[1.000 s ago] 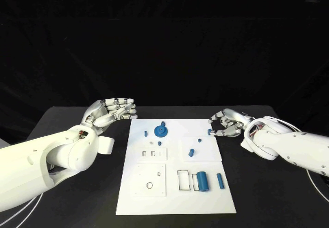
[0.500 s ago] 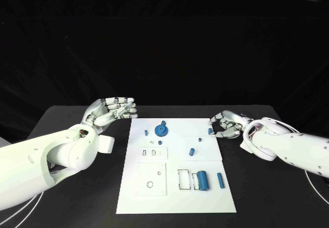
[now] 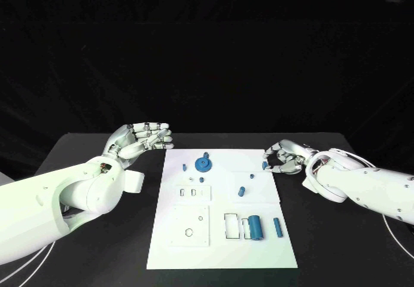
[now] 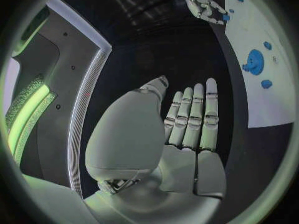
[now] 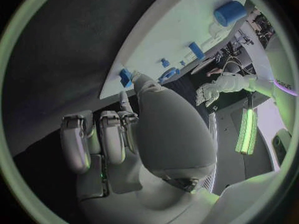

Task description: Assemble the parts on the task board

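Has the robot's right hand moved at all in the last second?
Yes, slightly. The right hand has drifted a little toward the robot along the right edge of the task board, staying by the small blue part there.

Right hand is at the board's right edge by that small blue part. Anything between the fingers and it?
Nothing visible. The right hand sits at the task board edge with a fingertip right at the small blue part; actual contact is unclear.

A black counter spans the lower half of the frame; a black backdrop covers the upper half.
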`<state>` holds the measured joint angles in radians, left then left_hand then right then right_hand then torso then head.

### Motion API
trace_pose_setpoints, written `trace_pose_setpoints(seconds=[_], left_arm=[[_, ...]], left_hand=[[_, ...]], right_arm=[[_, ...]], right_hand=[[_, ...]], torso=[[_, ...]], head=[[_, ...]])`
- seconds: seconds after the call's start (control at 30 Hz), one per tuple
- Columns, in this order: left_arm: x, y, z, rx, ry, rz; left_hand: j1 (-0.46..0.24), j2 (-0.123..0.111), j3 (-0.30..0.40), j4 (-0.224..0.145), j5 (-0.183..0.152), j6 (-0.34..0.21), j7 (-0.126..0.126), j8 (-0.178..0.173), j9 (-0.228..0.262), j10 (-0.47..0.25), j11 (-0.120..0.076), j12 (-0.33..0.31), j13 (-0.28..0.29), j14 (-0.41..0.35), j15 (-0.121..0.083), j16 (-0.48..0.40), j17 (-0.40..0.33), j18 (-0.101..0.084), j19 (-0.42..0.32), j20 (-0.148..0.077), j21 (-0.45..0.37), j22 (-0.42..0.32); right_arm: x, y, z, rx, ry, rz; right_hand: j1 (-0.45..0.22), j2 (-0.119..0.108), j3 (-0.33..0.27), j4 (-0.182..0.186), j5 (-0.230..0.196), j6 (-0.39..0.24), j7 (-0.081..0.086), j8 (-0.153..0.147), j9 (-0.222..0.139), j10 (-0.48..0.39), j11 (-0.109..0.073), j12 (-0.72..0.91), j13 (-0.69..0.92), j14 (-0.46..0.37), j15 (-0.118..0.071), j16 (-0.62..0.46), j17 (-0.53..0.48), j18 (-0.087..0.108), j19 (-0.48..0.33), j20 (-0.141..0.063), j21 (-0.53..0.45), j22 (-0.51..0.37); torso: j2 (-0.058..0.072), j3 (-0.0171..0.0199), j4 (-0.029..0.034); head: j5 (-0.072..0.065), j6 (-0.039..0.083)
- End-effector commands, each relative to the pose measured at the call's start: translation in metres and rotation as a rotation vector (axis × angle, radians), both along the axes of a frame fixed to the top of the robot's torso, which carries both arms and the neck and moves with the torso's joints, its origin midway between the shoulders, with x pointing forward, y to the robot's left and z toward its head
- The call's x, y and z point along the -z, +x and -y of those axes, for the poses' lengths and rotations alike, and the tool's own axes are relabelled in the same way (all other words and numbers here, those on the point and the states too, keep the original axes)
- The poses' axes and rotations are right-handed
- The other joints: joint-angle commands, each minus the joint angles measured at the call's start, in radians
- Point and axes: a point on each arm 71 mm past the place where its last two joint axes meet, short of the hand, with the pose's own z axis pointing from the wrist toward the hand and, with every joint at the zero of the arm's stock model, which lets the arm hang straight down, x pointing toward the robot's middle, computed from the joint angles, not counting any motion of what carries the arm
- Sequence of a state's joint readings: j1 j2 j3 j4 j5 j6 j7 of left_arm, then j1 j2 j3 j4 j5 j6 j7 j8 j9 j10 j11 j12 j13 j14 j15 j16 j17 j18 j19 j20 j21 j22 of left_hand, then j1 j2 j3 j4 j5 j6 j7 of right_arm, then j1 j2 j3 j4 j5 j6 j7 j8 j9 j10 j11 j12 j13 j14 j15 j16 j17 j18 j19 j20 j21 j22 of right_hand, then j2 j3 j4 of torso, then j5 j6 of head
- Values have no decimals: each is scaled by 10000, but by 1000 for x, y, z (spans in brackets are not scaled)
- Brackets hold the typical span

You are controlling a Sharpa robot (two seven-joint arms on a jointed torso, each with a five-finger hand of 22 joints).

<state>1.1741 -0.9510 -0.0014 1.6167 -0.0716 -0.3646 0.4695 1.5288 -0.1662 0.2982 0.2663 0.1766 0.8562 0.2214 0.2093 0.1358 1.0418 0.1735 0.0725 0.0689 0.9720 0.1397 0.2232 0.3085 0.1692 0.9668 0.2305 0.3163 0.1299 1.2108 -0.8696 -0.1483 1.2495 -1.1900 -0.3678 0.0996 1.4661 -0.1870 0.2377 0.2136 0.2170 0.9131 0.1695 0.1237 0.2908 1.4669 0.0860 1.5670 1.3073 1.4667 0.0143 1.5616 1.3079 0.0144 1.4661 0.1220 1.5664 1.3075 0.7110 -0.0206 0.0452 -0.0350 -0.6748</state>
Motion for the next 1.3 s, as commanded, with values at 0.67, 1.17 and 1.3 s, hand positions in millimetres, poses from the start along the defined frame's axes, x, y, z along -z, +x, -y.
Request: trace_pose_setpoints(seconds=[0.67, 1.17, 1.3], left_arm=[[-1, -1, 2, 164, -93, 56], [-1, -1, 1, 132, -73, 44], [-1, -1, 1, 117, -66, 41]], left_hand=[[-21, -14, 74, 3, -55, -39, 94, 24, 1, 2, 49, -39, -5, -12, -43, -47, 9, 121, -87, -5, 47, 0], [-19, -12, 107, -12, -54, -42, 93, 28, 1, 2, 48, -41, -6, -15, -44, -55, 45, 120, -93, -7, 59, 3], [-19, -12, 112, -14, -54, -44, 93, 28, 1, 1, 49, -42, -6, -17, -44, -58, 50, 120, -94, -7, 61, 3]], right_arm=[[6, 1, -7, -206, -251, -272], [9, 1, -7, -184, -373, -352], [9, 1, -7, -127, -404, -320]], right_hand=[[-53, 159, 359, 50, 5, 498, -91, 222, 59, 1039, -66, 38, 2635, 966, -157, 8, 2307, -144, 1047, -161, 44, 2633], [-137, 163, 607, 88, 89, 850, -200, 361, 97, 1039, -168, 38, 2635, 968, -207, 10, 2317, -144, 1047, -214, 44, 2633], [-168, 174, 652, 105, 96, 909, -226, 390, 106, 1039, -189, 38, 2635, 965, -220, 6, 2304, -144, 1047, -224, 44, 2633]], torso=[[-5, -1, 0], [-19, -6, 19], [-9, -8, 9]], head=[[-7, -90], [37, -95], [50, -76]])
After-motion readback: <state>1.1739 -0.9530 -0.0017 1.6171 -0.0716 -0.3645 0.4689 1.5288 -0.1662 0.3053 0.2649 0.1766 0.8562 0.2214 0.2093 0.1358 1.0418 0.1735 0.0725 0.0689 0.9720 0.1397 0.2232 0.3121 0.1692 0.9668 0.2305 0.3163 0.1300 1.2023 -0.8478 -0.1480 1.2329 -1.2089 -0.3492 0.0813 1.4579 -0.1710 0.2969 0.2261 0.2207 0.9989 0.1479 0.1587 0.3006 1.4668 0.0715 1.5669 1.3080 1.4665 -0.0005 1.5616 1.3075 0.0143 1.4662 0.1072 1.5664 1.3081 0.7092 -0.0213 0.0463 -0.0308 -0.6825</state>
